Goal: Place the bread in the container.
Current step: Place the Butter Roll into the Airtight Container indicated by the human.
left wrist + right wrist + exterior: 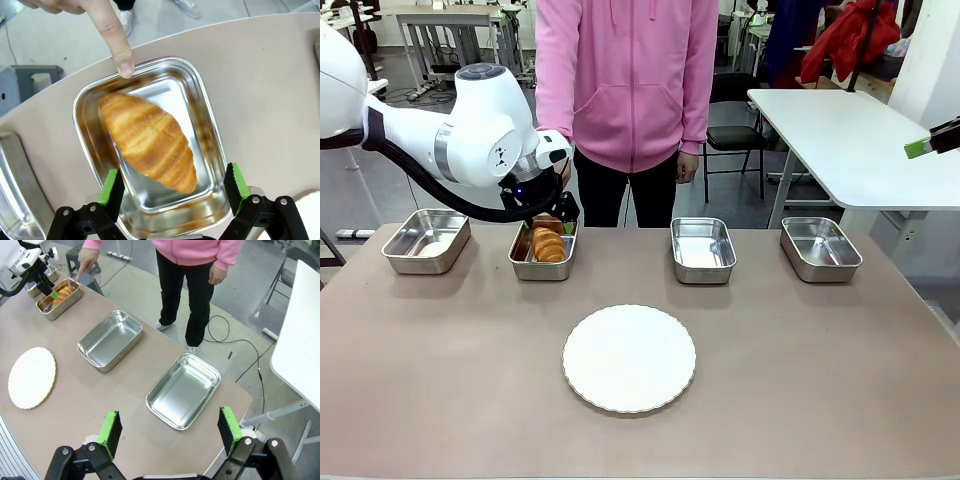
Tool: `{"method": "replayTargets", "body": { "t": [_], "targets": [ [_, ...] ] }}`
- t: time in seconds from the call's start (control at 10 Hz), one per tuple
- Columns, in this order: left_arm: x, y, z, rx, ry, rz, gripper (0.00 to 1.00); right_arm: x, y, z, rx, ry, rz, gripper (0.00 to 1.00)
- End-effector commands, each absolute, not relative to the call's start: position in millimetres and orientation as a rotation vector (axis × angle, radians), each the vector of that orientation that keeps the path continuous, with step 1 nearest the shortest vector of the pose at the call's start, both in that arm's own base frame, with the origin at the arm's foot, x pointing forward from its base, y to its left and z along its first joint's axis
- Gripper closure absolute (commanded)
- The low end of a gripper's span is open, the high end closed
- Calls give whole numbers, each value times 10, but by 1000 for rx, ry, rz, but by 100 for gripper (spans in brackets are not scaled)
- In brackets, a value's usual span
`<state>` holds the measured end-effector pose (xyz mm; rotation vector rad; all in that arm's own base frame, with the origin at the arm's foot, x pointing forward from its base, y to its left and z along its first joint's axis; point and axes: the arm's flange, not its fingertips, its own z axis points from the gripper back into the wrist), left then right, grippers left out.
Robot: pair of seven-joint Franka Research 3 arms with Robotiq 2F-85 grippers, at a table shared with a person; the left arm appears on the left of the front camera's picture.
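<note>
Lying in the container (207, 130), the bread (148, 141), left pincer (172, 187) spread above.

Left gripper (552, 213) partly masked in the front view by its own wrist housing, finger spread unreadable there. Bread (548, 243) not covered by that gripper in the left wrist view, far end seen. Pointing hand (85, 20) cut off by the top edge of the left wrist view (only a finger and knuckles inside). Neighbouring pan (15, 190) clipped at the left edge. Right gripper (930, 143) cropped at the front view's right edge, just a green pad tip. Plate (311, 214) reduced to a corner sliver.
</note>
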<state>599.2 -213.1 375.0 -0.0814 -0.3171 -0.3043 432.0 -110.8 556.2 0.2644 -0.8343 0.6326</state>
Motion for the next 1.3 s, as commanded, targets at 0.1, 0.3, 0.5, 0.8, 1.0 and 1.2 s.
{"method": "replayTargets", "body": {
  "t": [0.1,0.3,0.5,0.8,1.0,1.2],
  "targets": [
    [5999,-2089,3736,-80,-316,-299,0,4329,-1104,5566,282,-853,634,0],
    [5999,-2089,3736,-80,-316,-299,0,4329,-1104,5566,282,-853,634,0],
    [5844,-2190,3968,-86,-357,-302,0,4329,-1104,5566,282,-853,634,0],
    [5139,-2244,4562,-103,-451,-322,0,4329,-1104,5566,282,-853,634,0],
    [4674,-2163,4743,-55,-466,-331,0,4329,-1104,5566,282,-853,634,0],
    [4099,-2109,4780,-48,-455,-300,0,4329,-1104,5566,282,-853,634,0]
  ]
}}
